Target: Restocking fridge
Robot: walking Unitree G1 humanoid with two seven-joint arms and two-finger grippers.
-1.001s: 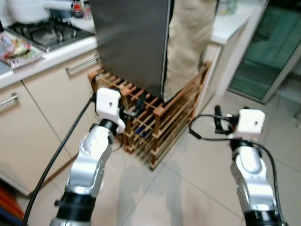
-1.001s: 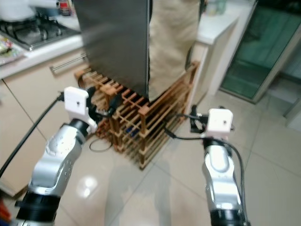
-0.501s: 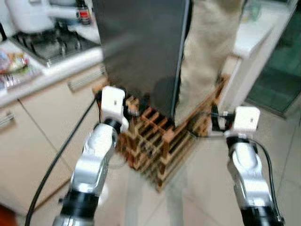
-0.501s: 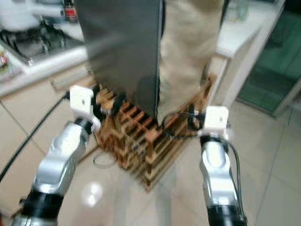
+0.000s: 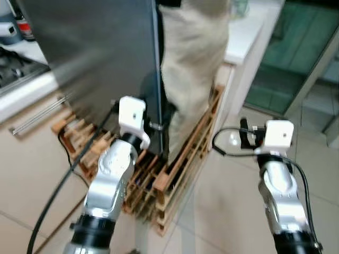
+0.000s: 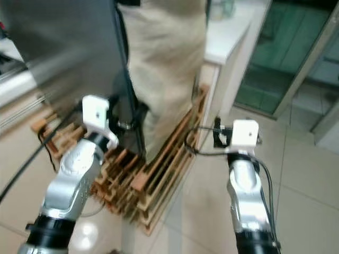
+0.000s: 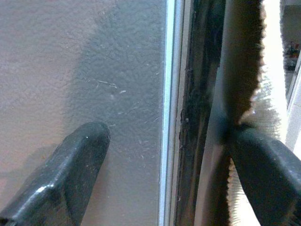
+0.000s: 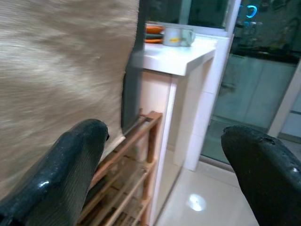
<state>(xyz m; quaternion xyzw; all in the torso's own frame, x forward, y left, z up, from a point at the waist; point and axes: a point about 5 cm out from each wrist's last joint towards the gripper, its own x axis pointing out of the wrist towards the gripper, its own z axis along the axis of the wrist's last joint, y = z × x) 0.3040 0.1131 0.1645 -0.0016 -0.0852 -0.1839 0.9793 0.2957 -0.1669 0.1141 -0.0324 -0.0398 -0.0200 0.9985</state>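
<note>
The fridge stands just ahead, its grey door (image 5: 95,53) facing me, and a beige cloth (image 5: 193,63) hangs down its side. My left gripper (image 5: 158,126) is up against the door's lower right edge. In the left wrist view it (image 7: 169,165) is open: one finger (image 7: 70,165) lies over the grey door face, the other (image 7: 268,169) by the cloth, with the door's edge (image 7: 169,94) between them. My right gripper (image 5: 243,135) hangs open in the air to the right of the cloth, holding nothing (image 8: 164,160).
A wooden slatted rack (image 5: 180,169) sits on the floor under and beside the fridge. A white counter (image 5: 246,32) stands behind on the right, with a glass door (image 5: 296,58) beyond. Cabinets with a bar handle (image 5: 37,114) run along the left. Tiled floor (image 5: 222,211) lies to the right.
The camera has swung and closed in on the fridge. My left gripper has moved across to the fridge door's edge. The right gripper has shifted at the same height and turned a little.
</note>
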